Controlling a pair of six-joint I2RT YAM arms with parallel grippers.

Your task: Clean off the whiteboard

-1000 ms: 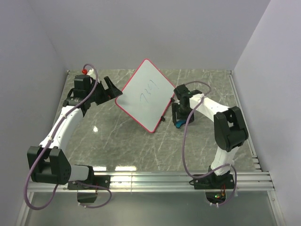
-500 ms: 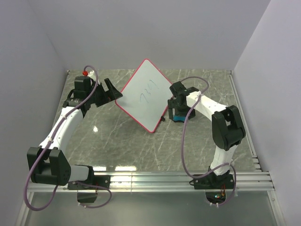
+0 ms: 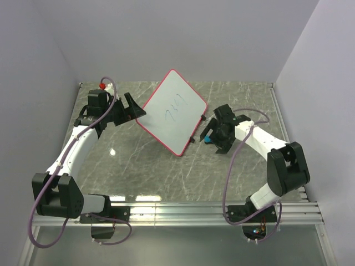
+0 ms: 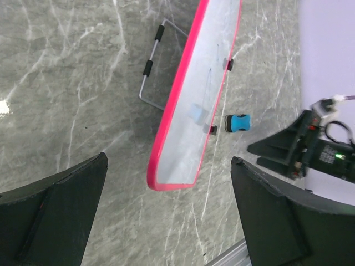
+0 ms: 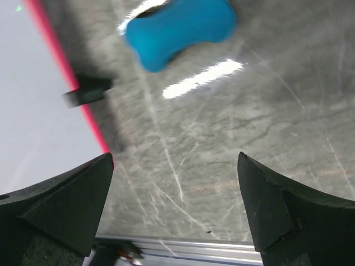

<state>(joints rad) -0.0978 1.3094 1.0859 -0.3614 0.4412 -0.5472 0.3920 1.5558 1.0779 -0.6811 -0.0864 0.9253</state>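
The whiteboard (image 3: 173,111), white with a red-pink rim, stands tilted on a wire stand (image 4: 151,66) at the middle back of the table. Faint blue marks (image 3: 173,114) show on its face. In the left wrist view the whiteboard (image 4: 208,77) appears nearly edge-on. My left gripper (image 3: 137,108) hangs open just left of the board's left edge, nothing between its fingers. A small blue eraser (image 3: 206,138) lies on the table by the board's right corner. My right gripper (image 3: 214,137) is open right beside the eraser (image 5: 180,27), which lies ahead of the fingertips, not between them.
Small black clips (image 5: 89,91) sit on the board's lower right edge. Grey walls close in the table on the left, back and right. An aluminium rail (image 3: 177,213) runs along the near edge by both arm bases.
My right gripper has opened wider and its arm has swung out to the right and turned. The eraser now lies on the table clear of the fingers. The left arm has not moved.
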